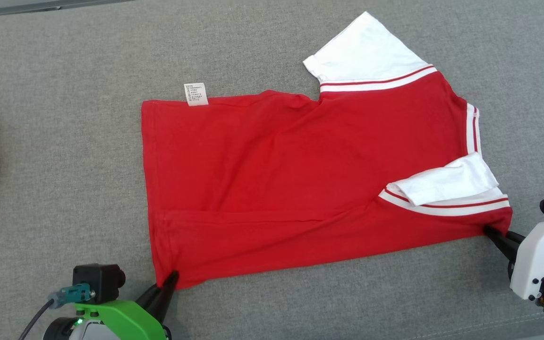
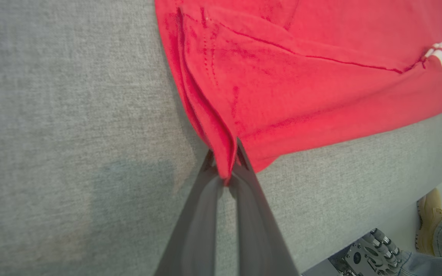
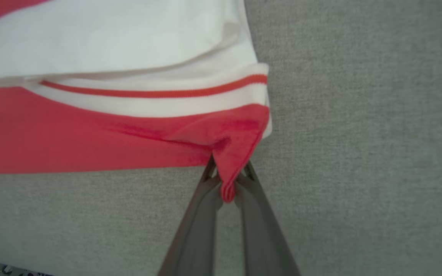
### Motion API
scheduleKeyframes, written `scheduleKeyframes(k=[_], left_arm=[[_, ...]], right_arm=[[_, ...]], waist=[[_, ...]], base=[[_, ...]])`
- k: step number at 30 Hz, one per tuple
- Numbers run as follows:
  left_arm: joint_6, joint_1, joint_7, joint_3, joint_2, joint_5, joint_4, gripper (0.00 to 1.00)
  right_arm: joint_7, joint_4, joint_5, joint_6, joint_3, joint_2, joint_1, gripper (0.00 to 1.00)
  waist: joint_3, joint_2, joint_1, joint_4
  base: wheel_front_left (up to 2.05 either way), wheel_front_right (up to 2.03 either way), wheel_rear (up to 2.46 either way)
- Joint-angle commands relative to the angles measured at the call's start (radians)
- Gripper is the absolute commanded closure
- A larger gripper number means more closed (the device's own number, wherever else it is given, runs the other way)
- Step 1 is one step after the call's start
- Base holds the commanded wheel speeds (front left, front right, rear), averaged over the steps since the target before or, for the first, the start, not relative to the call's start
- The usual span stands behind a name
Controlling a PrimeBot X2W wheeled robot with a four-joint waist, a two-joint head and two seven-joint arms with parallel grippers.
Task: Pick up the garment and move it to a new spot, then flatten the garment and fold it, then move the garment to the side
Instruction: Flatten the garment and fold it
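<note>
Left wrist view: left gripper (image 2: 226, 168) clenched on hem corner of garment (image 2: 301, 76), layers bunched between fingers. Right gripper (image 3: 228, 180) pinching red corner just below white sleeve (image 3: 109, 38). Head view: garment spread mid-worktop (image 1: 64, 118), grips at its 7 and 4 o'clock. Likely the flatten-or-fold step. Next move calls for lifting both corners together under even tension, toward 12 o'clock.

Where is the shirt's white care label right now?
In the head view, the white care label pokes out from the far edge of the red shirt, near its left corner, opposite the left pincer pinching the near left corner.
</note>
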Motion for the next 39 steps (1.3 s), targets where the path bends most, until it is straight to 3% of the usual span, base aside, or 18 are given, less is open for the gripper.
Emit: scheduleKeyframes(k=[1,3,4,5,6,14,17,20,24,30,35,39], left_arm=[[0.001,0.009,-0.005,-0.001,-0.004,0.002,0.013,1.0],[-0.002,0.006,-0.012,0.0,-0.019,-0.006,0.027,1.0],[-0.005,0.002,-0.013,-0.001,-0.02,-0.005,0.034,0.67],[-0.006,-0.002,-0.014,-0.003,-0.021,-0.001,0.041,0.12],[-0.005,-0.002,-0.015,-0.002,-0.022,0.0,0.044,0.0],[0.017,-0.015,-0.006,0.034,0.054,0.028,-0.035,0.0],[0.029,-0.106,0.027,0.082,0.106,0.049,-0.097,0.0],[-0.002,-0.237,0.091,0.08,0.102,0.059,-0.085,0.0],[-0.052,-0.459,0.182,0.048,0.043,0.079,0.013,0.0],[-0.103,-0.738,0.249,-0.018,-0.116,0.107,0.211,0.0],[-0.147,-0.828,0.256,-0.065,-0.191,0.124,0.348,0.0],[-0.174,-0.84,0.25,-0.085,-0.214,0.122,0.409,0.0]], right_arm=[[-0.007,0.006,-0.02,-0.002,0.002,0.001,0.014,1.0],[-0.024,0.02,-0.039,-0.002,0.008,0.011,0.021,1.0],[-0.033,0.025,-0.05,-0.002,0.014,0.012,0.02,1.0],[-0.044,0.03,-0.059,-0.002,0.014,0.015,0.018,0.57],[-0.045,0.04,-0.064,-0.002,0.014,0.02,0.017,0.0],[0.017,-0.057,-0.011,-0.002,-0.016,-0.043,-0.02,0.0],[0.062,-0.155,0.013,-0.001,-0.042,-0.078,-0.11,0.0],[0.094,-0.171,-0.009,-0.001,-0.028,-0.081,-0.238,0.0],[0.116,-0.105,-0.065,-0.001,0.005,-0.069,-0.458,0.0],[0.095,0.066,-0.166,-0.001,0.065,-0.029,-0.735,0.0],[0.03,0.232,-0.215,-0.001,0.13,0.019,-0.867,0.0],[-0.019,0.336,-0.229,-0.001,0.177,0.029,-0.929,0.0]], waist=[[0.01,-0.0001,0.0,0.003],[0.014,-0.0001,0.0,0.006],[0.015,-0.0001,0.0,0.007],[0.015,-0.0001,0.0,0.007],[0.015,-0.0001,0.0,0.007],[0.024,-0.0001,0.0,0.01],[0.076,-0.0001,0.0,0.014],[0.129,-0.0001,0.0,0.029],[0.206,-0.0001,0.0,0.064],[0.321,-0.0001,0.0,0.144],[0.342,-0.0001,0.0,0.19],[0.337,-0.0001,0.0,0.219]], base=[[0.0,0.0,0.0],[0.0,0.0,0.0],[0.0,0.0,0.0],[0.0,0.0,0.0],[0.0,0.0,0.0],[0.0,0.0,0.0],[0.0,0.0,0.0],[0.0,0.0,0.0],[0.0,0.0,0.0],[0.0,0.0,0.0],[0.0,0.0,0.0],[0.0,0.0,0.0]])
